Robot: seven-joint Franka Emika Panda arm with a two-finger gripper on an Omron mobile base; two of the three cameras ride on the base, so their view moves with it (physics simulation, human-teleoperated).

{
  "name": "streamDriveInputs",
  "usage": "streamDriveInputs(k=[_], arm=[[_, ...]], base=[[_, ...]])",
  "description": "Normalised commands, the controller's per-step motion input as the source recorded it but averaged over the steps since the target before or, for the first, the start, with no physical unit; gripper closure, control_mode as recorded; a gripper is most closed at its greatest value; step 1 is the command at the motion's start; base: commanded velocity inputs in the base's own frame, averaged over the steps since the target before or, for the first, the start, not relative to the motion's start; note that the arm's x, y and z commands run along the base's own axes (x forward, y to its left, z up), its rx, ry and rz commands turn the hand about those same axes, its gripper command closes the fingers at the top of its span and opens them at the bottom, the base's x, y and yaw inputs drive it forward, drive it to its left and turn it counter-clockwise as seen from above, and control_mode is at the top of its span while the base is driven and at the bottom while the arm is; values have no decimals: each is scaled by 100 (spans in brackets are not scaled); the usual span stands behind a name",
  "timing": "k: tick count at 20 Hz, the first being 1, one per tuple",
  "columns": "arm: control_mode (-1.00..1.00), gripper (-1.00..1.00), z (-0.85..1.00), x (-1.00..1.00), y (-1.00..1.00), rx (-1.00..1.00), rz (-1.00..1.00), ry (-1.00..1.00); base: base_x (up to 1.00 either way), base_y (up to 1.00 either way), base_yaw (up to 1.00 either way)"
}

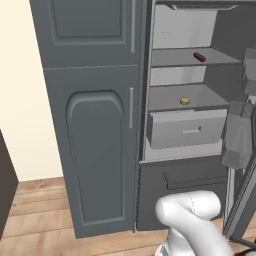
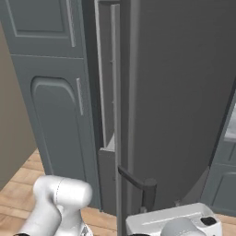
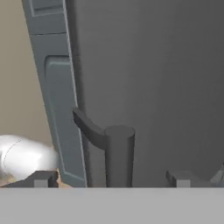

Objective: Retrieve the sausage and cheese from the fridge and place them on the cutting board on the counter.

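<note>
Fridge (image 1: 200, 125) stood open | claw (image 3: 111, 178) spread wide astride door handle (image 3: 116, 153) | sausage (image 1: 199, 56) at 1 o'clock above cheese (image 1: 185, 101) | advice: back clear of handle, then reach top shelf squarely

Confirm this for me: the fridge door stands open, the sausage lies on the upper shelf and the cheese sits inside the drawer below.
Not quite. The cheese sits on the lower shelf, above the drawer, as the left base view shows. The fridge is open and the sausage lies on the upper shelf.

Left base: fridge (image 1: 190, 75) interior viewed toward 1 o'clock.
Right base: same fridge's open door faced.
Hand: handle (image 3: 118, 155) seen close.
</note>
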Motion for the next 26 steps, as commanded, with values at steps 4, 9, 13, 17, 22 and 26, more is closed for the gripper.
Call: streamDriveInputs(k=[4, 9, 13, 17, 22, 26], arm=[[-100, -100, 53, -1, 69, -11, -12, -3], [-100, -100, 53, 0, 69, -8, -26, -7], [-100, -100, 46, 0, 78, -6, -34, -12], [-100, -100, 16, 0, 81, -10, -40, -29], [-100, -100, 43, 0, 68, -3, -43, -14], [-100, -100, 42, 0, 61, -1, -45, 0]], base=[[0, 0, 0], [0, 0, 0], [0, 0, 0], [0, 0, 0], [0, 0, 0], [0, 0, 0]])
